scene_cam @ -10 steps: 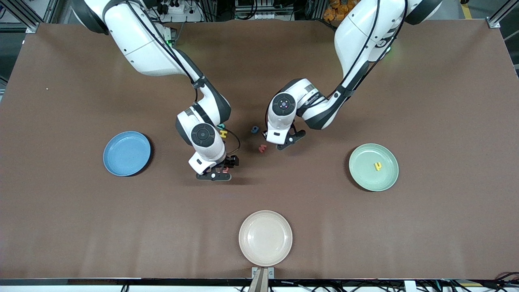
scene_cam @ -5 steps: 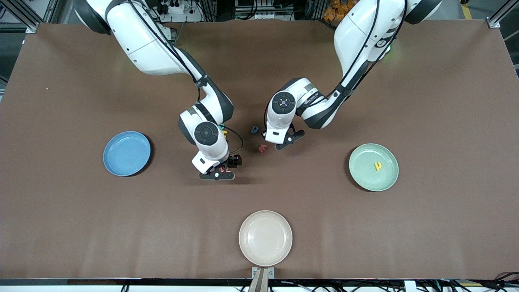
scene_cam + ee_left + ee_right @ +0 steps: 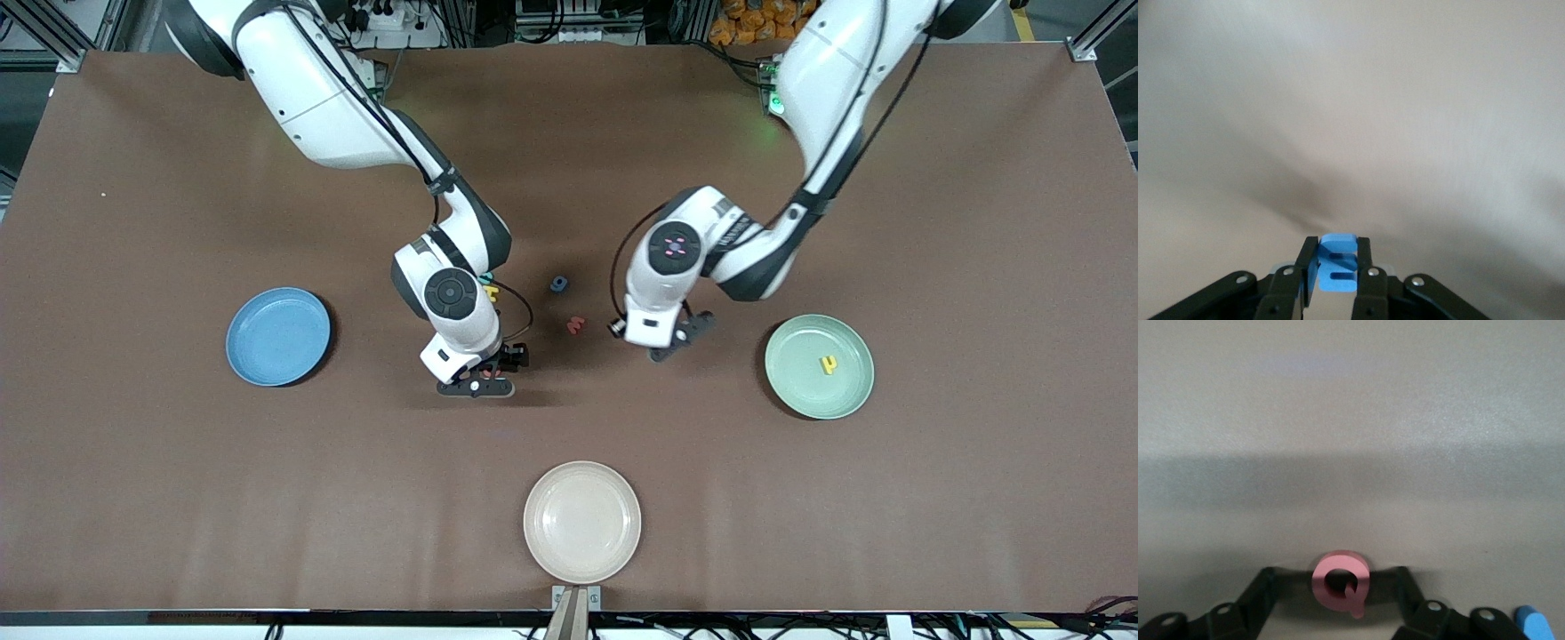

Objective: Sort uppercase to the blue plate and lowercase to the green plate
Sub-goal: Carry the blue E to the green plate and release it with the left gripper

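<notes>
My left gripper (image 3: 1337, 241) is shut on a blue m-shaped letter (image 3: 1338, 275). It hangs (image 3: 662, 342) over the table between the red m (image 3: 575, 325) and the green plate (image 3: 800, 391), which holds a small yellow letter (image 3: 828, 364). Low at the table, my right gripper (image 3: 1335, 577) is open, with a red Q (image 3: 1338, 561) standing between its spread fingers, untouched. That gripper (image 3: 480, 373) is between the blue plate (image 3: 277, 336) and the red m. A blue g (image 3: 558, 284) lies farther from the camera. The yellow H (image 3: 490, 292) peeks out beside the right wrist.
A cream plate (image 3: 581, 521) sits near the table's front edge. The edge of another blue letter (image 3: 1533, 623) shows close to my right gripper. A teal bit (image 3: 484, 278) is half hidden under the right arm.
My left gripper shut on the blue m, rose from the letter cluster and moved toward the green plate. The right gripper shifted slightly and sits around the red Q.
</notes>
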`<state>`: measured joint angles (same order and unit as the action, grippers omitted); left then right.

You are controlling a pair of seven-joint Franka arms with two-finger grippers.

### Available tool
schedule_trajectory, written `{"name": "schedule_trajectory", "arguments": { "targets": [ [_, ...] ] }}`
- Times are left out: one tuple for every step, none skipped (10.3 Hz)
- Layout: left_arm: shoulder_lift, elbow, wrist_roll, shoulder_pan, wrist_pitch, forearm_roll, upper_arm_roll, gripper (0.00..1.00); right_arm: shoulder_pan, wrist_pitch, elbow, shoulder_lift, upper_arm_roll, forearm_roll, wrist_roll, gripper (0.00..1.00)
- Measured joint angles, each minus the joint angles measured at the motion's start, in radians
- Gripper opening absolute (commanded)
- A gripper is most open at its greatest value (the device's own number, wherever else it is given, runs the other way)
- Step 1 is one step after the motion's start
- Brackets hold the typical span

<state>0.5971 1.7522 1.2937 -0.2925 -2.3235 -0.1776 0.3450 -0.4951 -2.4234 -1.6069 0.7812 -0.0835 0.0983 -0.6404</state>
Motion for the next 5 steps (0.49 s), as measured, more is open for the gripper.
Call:
{"name": "schedule_trajectory", "arguments": {
  "targets": [
    [-0.033,-0.006,-0.070,0.062,0.012,0.000,-0.001,0.00,0.000,0.000,0.006,-0.001,-0.001,0.000,0.000,0.09],
    [-0.051,-0.017,-0.141,0.115,0.027,0.000,-0.001,0.00,0.000,0.002,0.010,-0.002,-0.001,0.000,0.000,0.01],
    [-0.057,-0.027,-0.218,0.165,0.044,0.000,-0.002,0.00,0.000,0.003,0.011,-0.002,-0.001,0.000,0.000,0.00],
    [-0.058,-0.029,-0.284,0.208,0.054,0.000,-0.002,0.00,0.000,0.004,0.011,-0.002,-0.001,0.000,0.000,0.00],
    [-0.057,-0.028,-0.337,0.247,0.070,0.000,-0.002,0.00,0.000,0.004,0.011,-0.002,-0.001,0.000,0.001,0.00]
  ]
}}
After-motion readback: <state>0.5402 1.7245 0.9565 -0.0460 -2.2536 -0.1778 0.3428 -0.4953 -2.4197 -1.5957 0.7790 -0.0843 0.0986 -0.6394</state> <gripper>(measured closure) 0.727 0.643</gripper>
